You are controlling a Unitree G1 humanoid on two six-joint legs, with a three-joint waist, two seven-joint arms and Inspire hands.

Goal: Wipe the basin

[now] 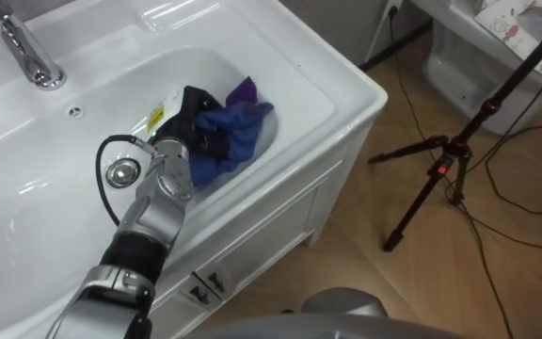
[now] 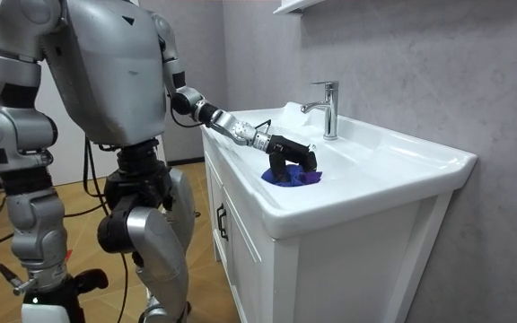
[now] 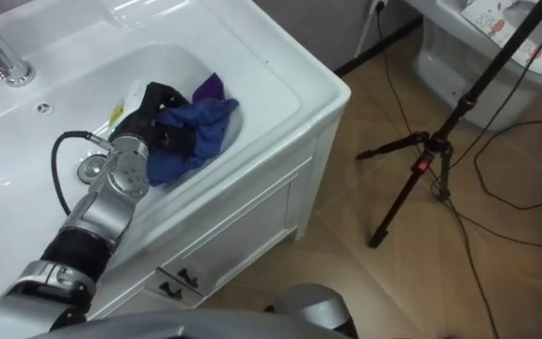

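1. Evidently the wipe is under way: a blue cloth (image 1: pixel 238 132) lies bunched inside the white basin (image 1: pixel 26 217), against the bowl's right-hand slope, well right of the drain (image 1: pixel 120 172).
2. Progress cannot be measured, since no dirt or streaks show on the white bowl. By the cloth's place, the drain area and the side toward the tap (image 1: pixel 26 52) probably remain to be wiped.
3. The left hand (image 1: pixel 194 118) reaches over the front rim into the bowl. Its dark fingers are curled down into the cloth and grip it against the basin wall.
4. From the room, the robot stands upright at the cabinet's front, left arm stretched across the surface.
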